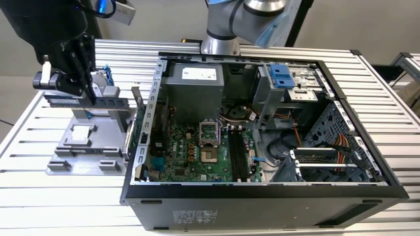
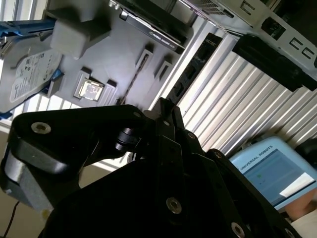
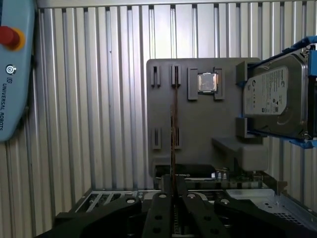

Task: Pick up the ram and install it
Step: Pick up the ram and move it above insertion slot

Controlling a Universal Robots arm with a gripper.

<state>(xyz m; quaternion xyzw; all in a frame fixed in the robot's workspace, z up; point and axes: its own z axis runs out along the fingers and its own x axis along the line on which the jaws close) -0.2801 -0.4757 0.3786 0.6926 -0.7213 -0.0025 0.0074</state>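
**— Where is the ram relative to your gripper?**

— Right in it. My gripper (image 1: 86, 96) is pinched shut on the ram (image 1: 108, 102). In the exterior view the stick hangs level under my fingertips and sticks out past them on both sides.

**— And from the wrist?**

— In the first wrist view I see the ram (image 3: 174, 134) edge-on, as a thin dark line running straight out from between my fingers (image 3: 161, 204). The gripper (image 3: 173, 196) closes near the middle of it.

**— Is the stick touching anything else?**

— Not that I can see. The grey tray (image 1: 82, 160) lies directly below my gripper, and in the exterior view the ram sits clear above it. In the first wrist view the stick lines up over a pair of narrow slots in the tray (image 3: 198, 124).

**— What else is close to you?**

— A hard drive (image 1: 105, 83) with blue handles stands on the tray's raised end, just behind my gripper. A small square chip (image 3: 207, 83) rests in a pocket of the tray beside the ram's line. The open computer case (image 1: 151, 98) is next to the tray, on the exterior view's right of my gripper, with the green motherboard (image 1: 190, 157) inside. Everything stands on a slatted metal table (image 1: 39, 196).
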